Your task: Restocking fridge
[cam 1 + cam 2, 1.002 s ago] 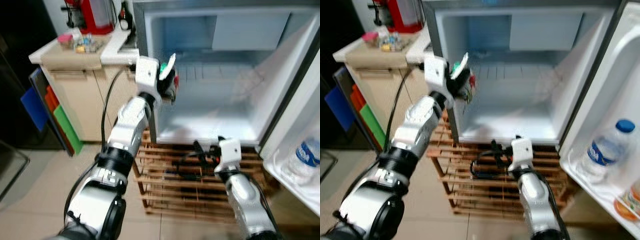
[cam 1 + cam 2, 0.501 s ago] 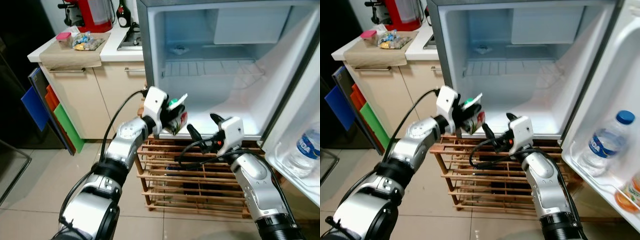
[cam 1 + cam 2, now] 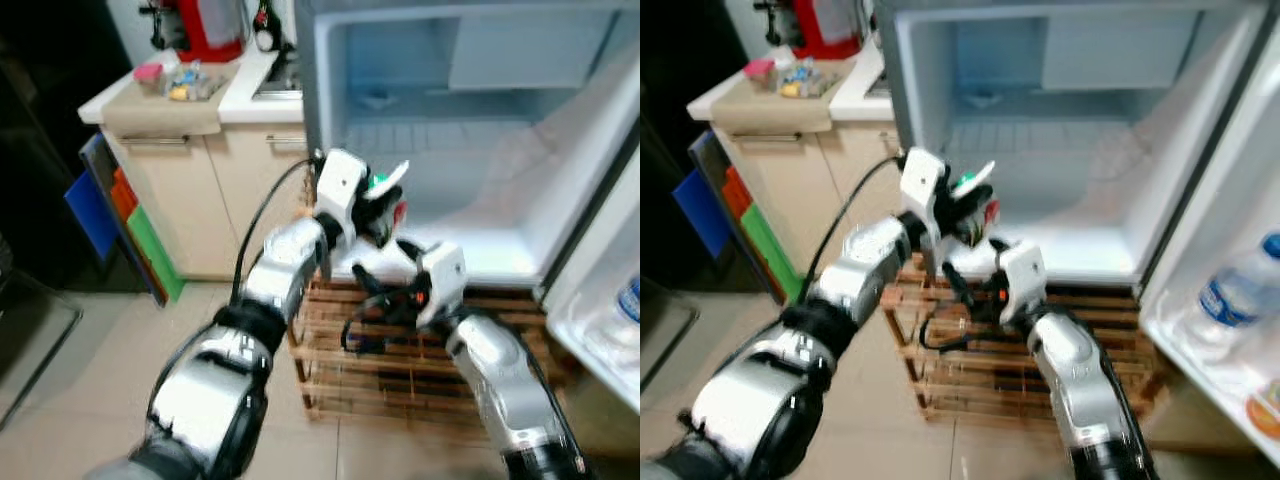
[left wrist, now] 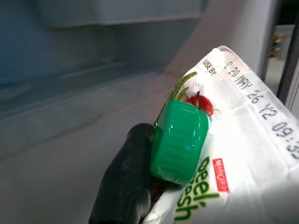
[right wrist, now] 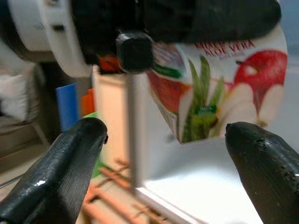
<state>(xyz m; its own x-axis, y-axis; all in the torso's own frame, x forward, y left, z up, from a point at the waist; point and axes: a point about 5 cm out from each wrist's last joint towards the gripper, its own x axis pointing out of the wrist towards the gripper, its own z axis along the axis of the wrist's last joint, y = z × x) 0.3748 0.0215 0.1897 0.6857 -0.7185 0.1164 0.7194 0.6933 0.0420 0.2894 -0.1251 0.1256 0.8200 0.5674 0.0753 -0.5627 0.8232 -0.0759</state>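
Note:
My left gripper (image 3: 381, 205) is shut on a white juice carton (image 3: 388, 196) with a green cap (image 4: 180, 140) and apple and aloe pictures (image 5: 212, 95). It holds the carton tilted at the front edge of the open fridge (image 3: 500, 215), above the lowest shelf. One black finger (image 4: 125, 184) presses next to the cap. My right gripper (image 3: 385, 268) is open just below the carton. Its two fingers (image 5: 58, 175) are spread wide on either side of the carton's underside, not touching it.
The fridge door (image 3: 1250, 200) stands open at the right with a water bottle (image 3: 1237, 296) in its rack. A wooden slatted rack (image 3: 395, 365) sits under the fridge. A counter (image 3: 190, 95) with a red appliance (image 3: 208, 25) stands at the left.
The camera has shifted and blurred. The left gripper has lowered the carton a little toward the fridge opening, and the right gripper has come closer under it.

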